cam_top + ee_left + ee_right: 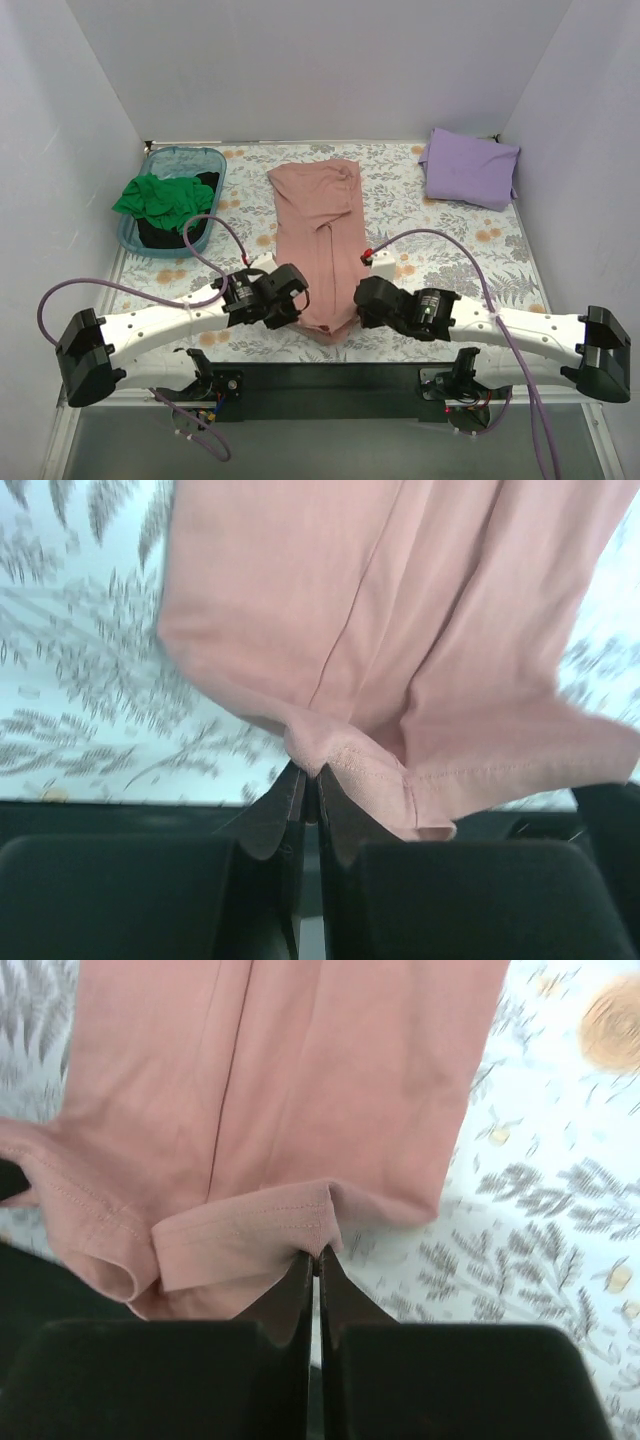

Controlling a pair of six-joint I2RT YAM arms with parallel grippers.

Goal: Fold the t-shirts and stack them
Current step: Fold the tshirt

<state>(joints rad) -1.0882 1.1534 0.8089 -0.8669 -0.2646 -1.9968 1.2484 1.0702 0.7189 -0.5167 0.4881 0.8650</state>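
Observation:
A salmon-pink t-shirt (318, 225) lies lengthwise down the middle of the floral cover, folded into a long strip. My left gripper (300, 293) is shut on its near-left hem corner (330, 752). My right gripper (358, 298) is shut on its near-right hem corner (300, 1225). Both corners are lifted a little off the cover. A folded lavender t-shirt (470, 166) lies at the far right. A green t-shirt (158, 195) and a black one (170, 235) sit crumpled in the tub.
A translucent teal tub (205, 158) stands at the far left. White walls close in the floral-covered table (450, 250) on three sides. The table's black front edge (320, 375) runs just on the near side of both grippers.

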